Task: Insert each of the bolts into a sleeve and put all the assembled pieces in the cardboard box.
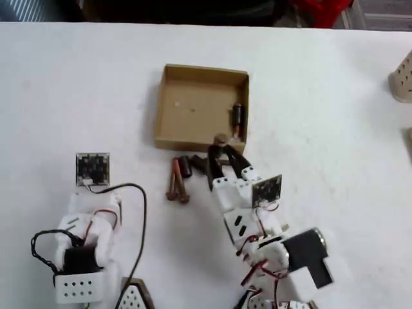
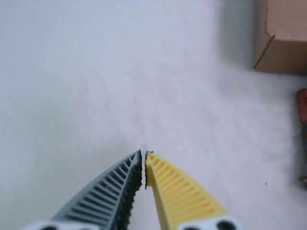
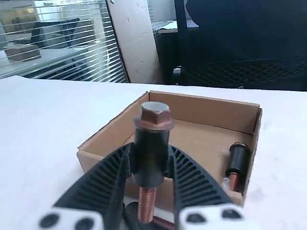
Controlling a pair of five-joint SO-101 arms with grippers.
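Your right end effector (image 1: 222, 153) grips a sleeved bolt (image 3: 152, 143) upright at the near wall of the cardboard box (image 1: 193, 109), where 1 assembled piece (image 1: 237, 116) lies. Bolts and sleeves lie on the tabletop (image 1: 322, 129) nearby. Your left end effector (image 2: 144, 155) is clenched, empty.

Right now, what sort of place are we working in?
Probably an office or lab room: window blinds and a dark mesh chair stand behind the white table.
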